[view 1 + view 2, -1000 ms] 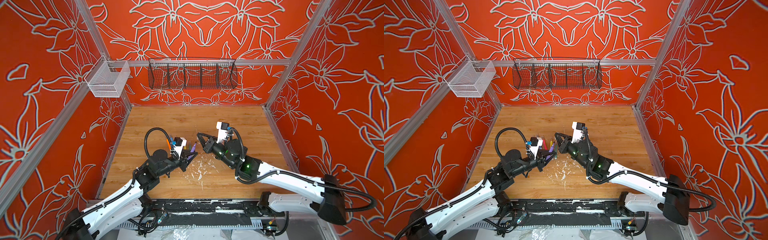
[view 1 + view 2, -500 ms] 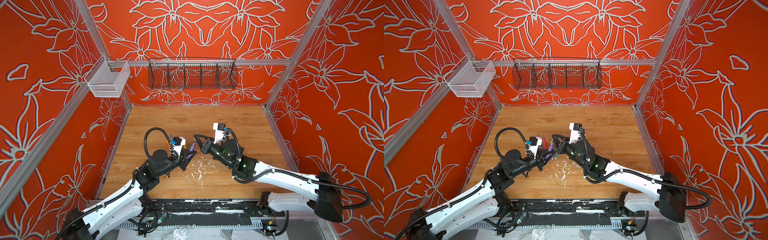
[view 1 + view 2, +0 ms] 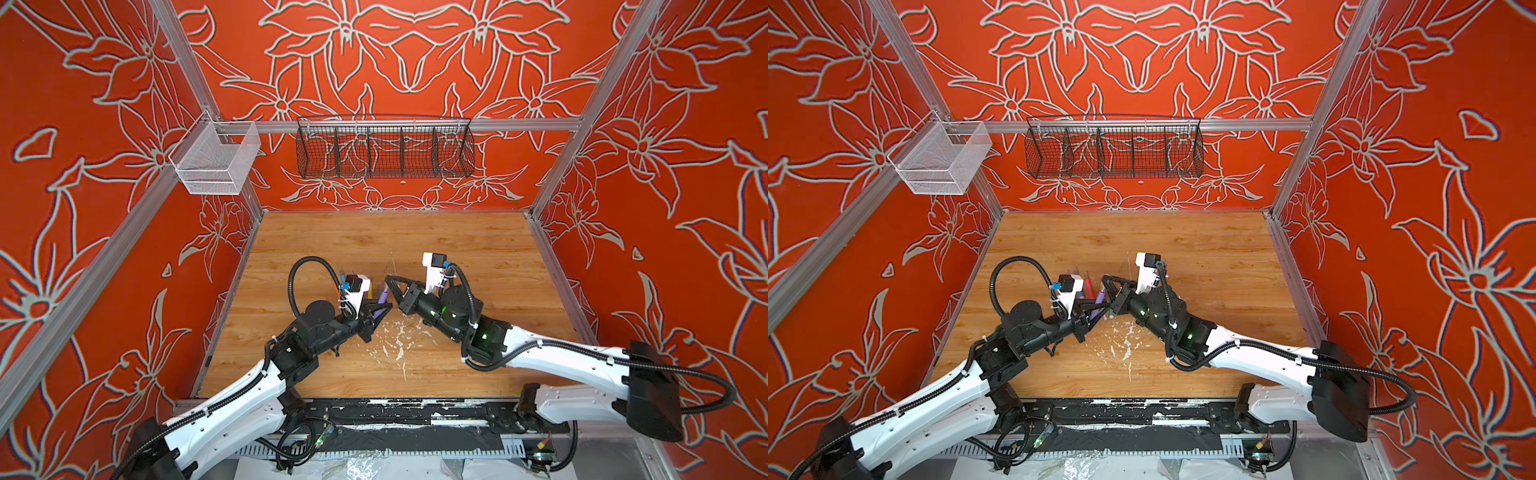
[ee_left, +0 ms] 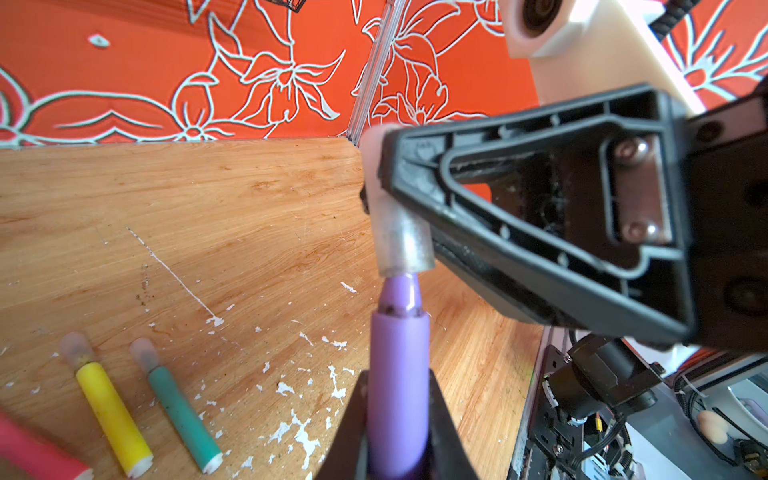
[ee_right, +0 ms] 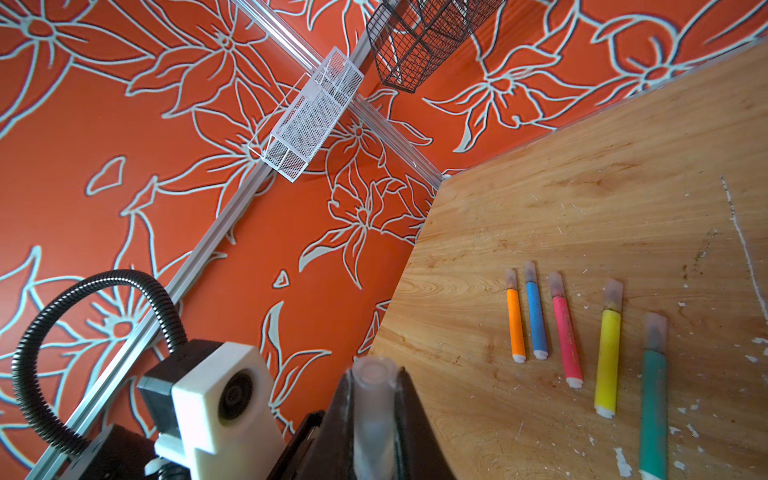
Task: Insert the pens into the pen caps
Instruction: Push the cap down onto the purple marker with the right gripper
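Top views: both arms low, reaching from near edge, converging mid-table [image 3: 374,241]. Left gripper [image 3: 380,309] pinches purple pen [image 3: 383,297], tip toward right gripper [image 3: 390,282].
Left wrist: pen tip entering clear cap [image 4: 401,241], collar exposed.
Right wrist: right gripper clamped on cap. Capped, flat on table beyond left gripper: orange pen [image 5: 515,324], blue pen [image 5: 536,320], pink pen [image 5: 565,336], yellow pen [image 5: 607,357], green pen [image 5: 654,399].

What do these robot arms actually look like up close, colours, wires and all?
The left arm and right arm have white shells, black joints and a bulky black housing. Ribbed black hose loops beside each. The left gripper and right gripper are black, with two triangular, open-framed fingers. A white boxy camera block sits at each wrist; small green lights glow on the right arm.
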You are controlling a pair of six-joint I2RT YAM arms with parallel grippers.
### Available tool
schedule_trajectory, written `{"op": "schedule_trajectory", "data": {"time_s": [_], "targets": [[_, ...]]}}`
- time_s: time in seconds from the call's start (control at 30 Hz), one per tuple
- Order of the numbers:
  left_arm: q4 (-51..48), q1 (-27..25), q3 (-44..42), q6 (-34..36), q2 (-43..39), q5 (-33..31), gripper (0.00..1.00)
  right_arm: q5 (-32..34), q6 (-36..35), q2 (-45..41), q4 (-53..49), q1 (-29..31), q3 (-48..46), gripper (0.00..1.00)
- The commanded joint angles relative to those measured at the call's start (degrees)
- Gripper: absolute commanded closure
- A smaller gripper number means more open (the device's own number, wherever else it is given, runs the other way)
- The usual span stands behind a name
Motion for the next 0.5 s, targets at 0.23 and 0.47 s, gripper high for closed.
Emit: {"op": "schedule_trajectory", "data": {"time_s": [0.23, 0.47], "targets": [[4.43, 2.77, -0.37, -3.87, 0.39, 3.57, 1.00, -2.73, -0.42, 6.36, 11.07, 6.36, -5.17, 1.00], [4.54, 3.43, -0.35, -4.66, 0.35, 4.41, 1.00, -1.14, -2.61, 6.78, 12.25, 8.77, -6.67, 1.00]]}}
